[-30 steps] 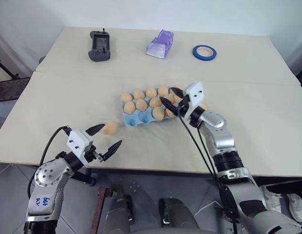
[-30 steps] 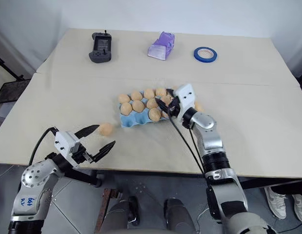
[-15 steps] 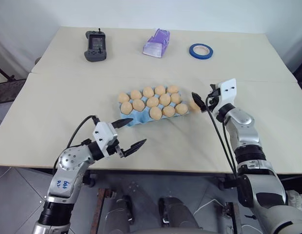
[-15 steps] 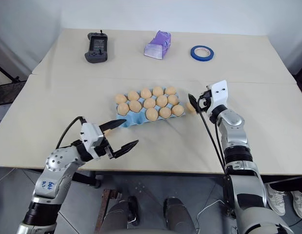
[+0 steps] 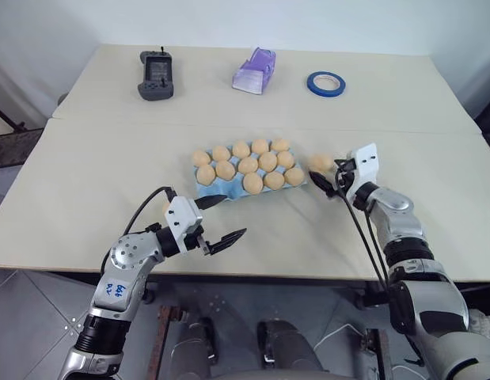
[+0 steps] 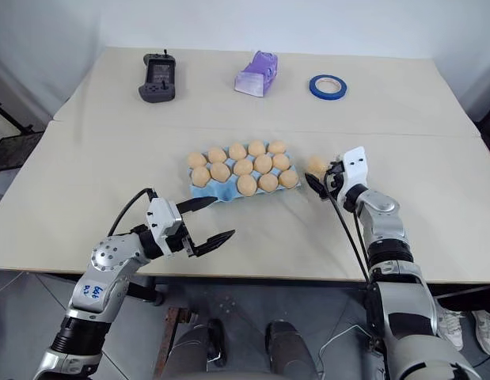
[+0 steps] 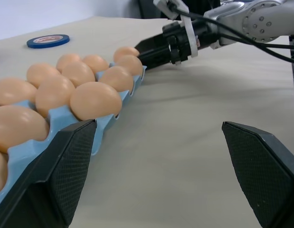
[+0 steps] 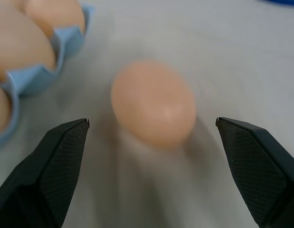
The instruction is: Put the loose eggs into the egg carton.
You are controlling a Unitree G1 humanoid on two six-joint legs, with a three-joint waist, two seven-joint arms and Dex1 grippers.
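The light-blue egg carton (image 5: 250, 177) lies near the middle of the beige bench (image 5: 94, 174), and 13 pale orange-tan eggs (image 5: 248, 165) sit in its cups in 2 rows of 5 and a near row of 3. 1 loose egg (image 5: 320, 162) rests on the bench just beside the carton's right end, apart from its scalloped edge.

The right gripper (image 5: 330, 179) is low over the bench just beside that loose egg, pointing left toward it. Its jaws are spread wide; in the right wrist view the egg (image 8: 154, 103) lies on the bench ahead of the 2 black fingers (image 8: 47, 166), in line with the gap between them, and neither finger touches it. A corner of the carton (image 8: 40, 61) shows beside it there.

The left gripper (image 5: 221, 220) hovers at the near side of the carton's left end, pointing right and forward. Its jaws are also spread wide and hold nothing. The upper finger tip lies at the carton's near-left corner; whether it touches cannot be told.

At the far side of the bench, well apart from the carton, lie a dark handheld controller (image 5: 157, 74), a lilac plastic packet (image 5: 256, 70) and a roll of blue tape (image 5: 326, 83).
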